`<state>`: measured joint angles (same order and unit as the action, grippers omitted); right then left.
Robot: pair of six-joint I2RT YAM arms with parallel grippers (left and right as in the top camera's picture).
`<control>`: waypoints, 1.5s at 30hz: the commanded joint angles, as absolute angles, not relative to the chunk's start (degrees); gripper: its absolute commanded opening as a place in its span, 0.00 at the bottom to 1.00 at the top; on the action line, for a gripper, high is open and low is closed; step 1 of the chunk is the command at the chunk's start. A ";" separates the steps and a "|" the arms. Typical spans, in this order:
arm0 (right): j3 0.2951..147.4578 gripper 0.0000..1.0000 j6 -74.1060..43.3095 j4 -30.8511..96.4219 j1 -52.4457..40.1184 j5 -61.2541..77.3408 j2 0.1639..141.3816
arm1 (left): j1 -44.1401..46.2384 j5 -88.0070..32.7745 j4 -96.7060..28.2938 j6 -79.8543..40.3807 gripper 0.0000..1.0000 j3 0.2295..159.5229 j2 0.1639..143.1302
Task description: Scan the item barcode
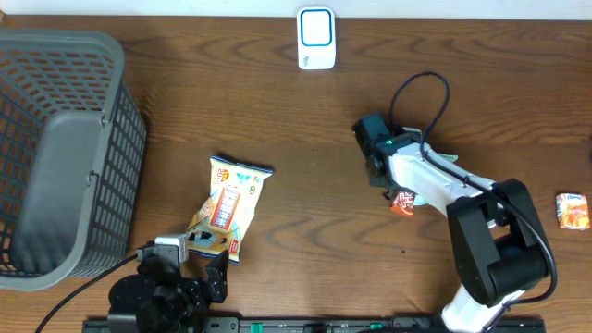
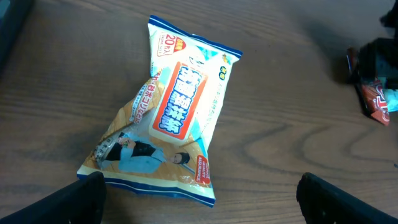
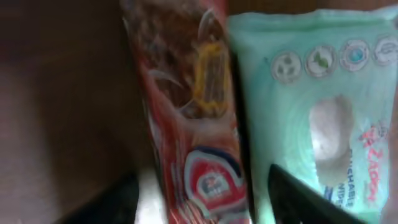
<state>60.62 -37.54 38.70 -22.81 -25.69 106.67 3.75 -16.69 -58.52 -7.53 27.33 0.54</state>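
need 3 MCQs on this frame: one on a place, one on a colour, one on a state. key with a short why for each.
1. Where is the white scanner?
A. In the basket
B. On the table, by its far edge near the middle
C. On top of the snack bag

2. What colour is the pack lying beside the red packet?
A. Mint green
B. Black
C. Yellow

3. What state is the left gripper in?
A. Shut on the snack bag
B. Open, holding nothing
C. Shut on the basket rim

Key:
1 B: the overhead view shows it standing alone on the wood at the table's far edge.
2 A: the right wrist view shows a pale green wrapper next to the red one.
3 B: the left wrist view shows its fingers wide apart with nothing gripped.
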 commanded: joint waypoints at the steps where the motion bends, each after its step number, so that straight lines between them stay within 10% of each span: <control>1: 58.28 0.19 -29.36 35.86 -21.21 -16.38 111.96 | 3.66 -17.56 -58.41 -7.81 0.98 27.59 0.23; 4: 58.28 0.01 -29.06 35.75 -21.23 -15.18 116.18 | 3.66 -17.56 -58.39 -7.81 0.98 27.59 0.23; 9: 60.45 0.01 -17.34 35.68 -21.19 9.37 117.14 | 3.66 -17.56 -58.41 -7.81 0.98 27.59 0.23; 12: 67.13 0.01 -6.31 43.97 -20.67 47.11 112.40 | 3.66 -17.56 -58.39 -7.81 0.98 27.59 0.23; 21: 70.72 0.01 -10.20 48.03 -19.86 89.14 105.34 | 3.66 -17.56 -58.39 -7.81 0.98 27.59 0.23; 37: 70.72 0.01 -43.75 69.28 -17.63 89.49 105.34 | 3.66 -17.56 -58.39 -7.81 0.98 27.59 0.23; 45: 70.72 0.01 -36.05 72.23 -13.13 89.52 105.32 | 3.66 -17.56 -58.41 -7.81 0.98 27.59 0.23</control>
<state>70.15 -40.49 70.61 -14.41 87.20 106.37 3.75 -16.69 -58.50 -7.53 27.33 0.54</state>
